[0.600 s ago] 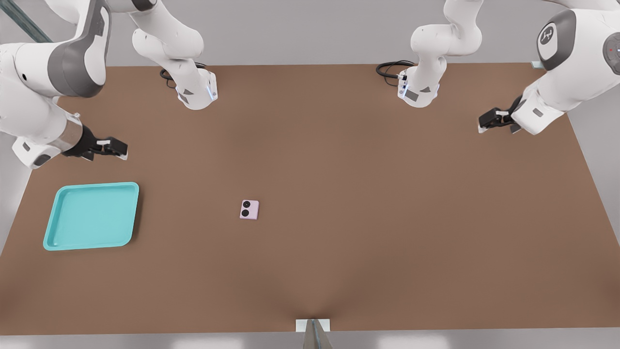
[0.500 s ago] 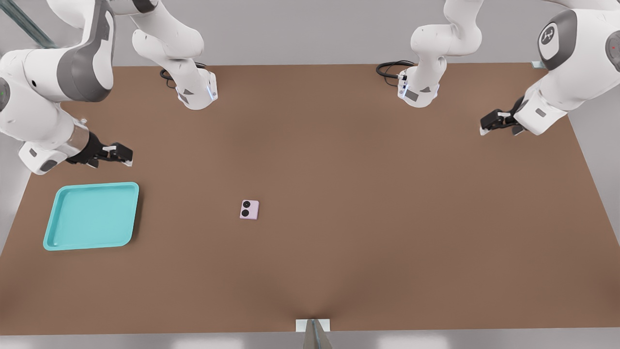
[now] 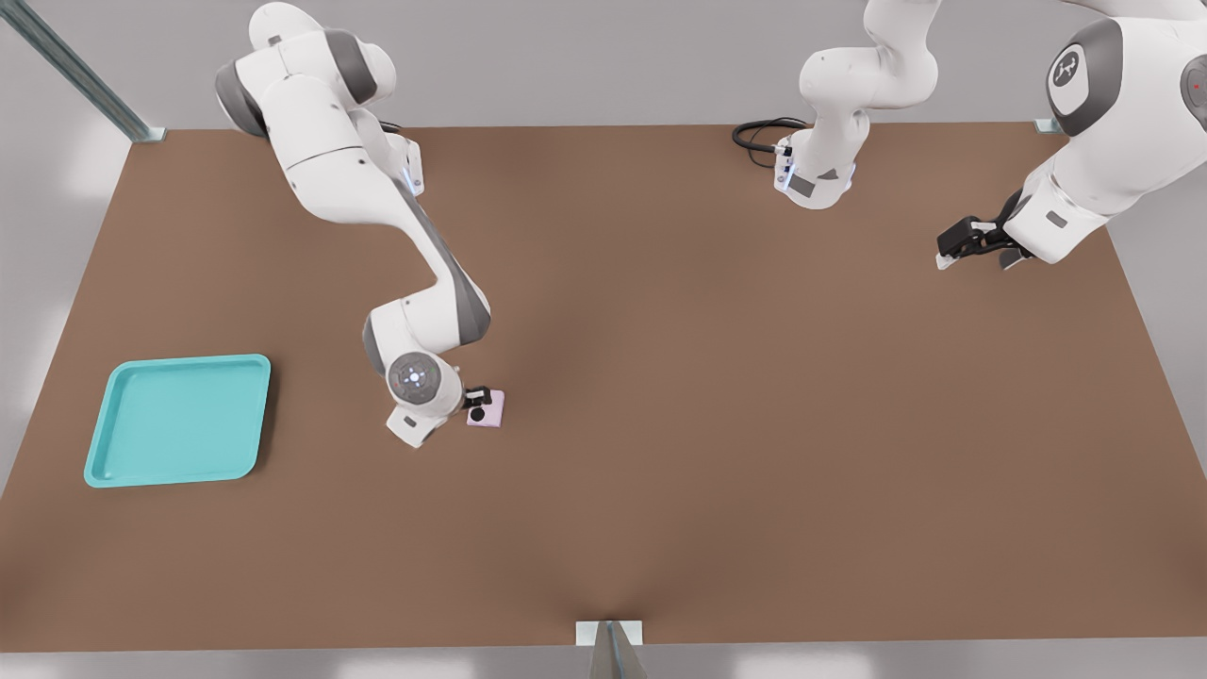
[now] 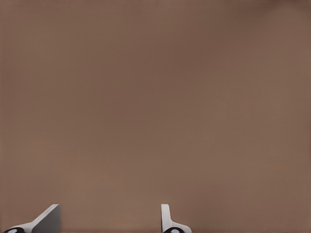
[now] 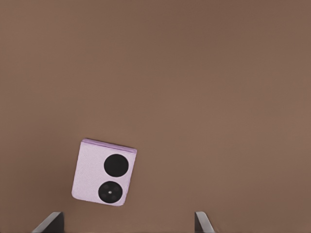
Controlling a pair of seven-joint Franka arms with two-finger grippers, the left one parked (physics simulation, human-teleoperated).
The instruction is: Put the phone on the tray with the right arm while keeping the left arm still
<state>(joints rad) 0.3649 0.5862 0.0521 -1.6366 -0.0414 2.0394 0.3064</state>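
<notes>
Front view: the right arm (image 3: 377, 203) has swung from above the tray (image 3: 177, 419) to the phone (image 3: 487, 409) mid-tabletop (image 3: 754, 424); the claw (image 3: 476, 396) hangs spread wide. The phone lies flat, lenses aligned toward the far edge.

My gripper (image 3: 478, 395) hangs spread over the phone (image 3: 487, 411); toward nine o'clock, bare table (image 3: 321, 443) lies between it and the tray (image 3: 175, 420).

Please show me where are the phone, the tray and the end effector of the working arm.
phone (image 5: 104, 172): right wrist view, pink face beside the lenses.
tray (image 3: 175, 419): front view, bare turquoise floor.
end effector (image 5: 127, 224): right wrist view, midway between its open fingertips, above the phone.
</notes>
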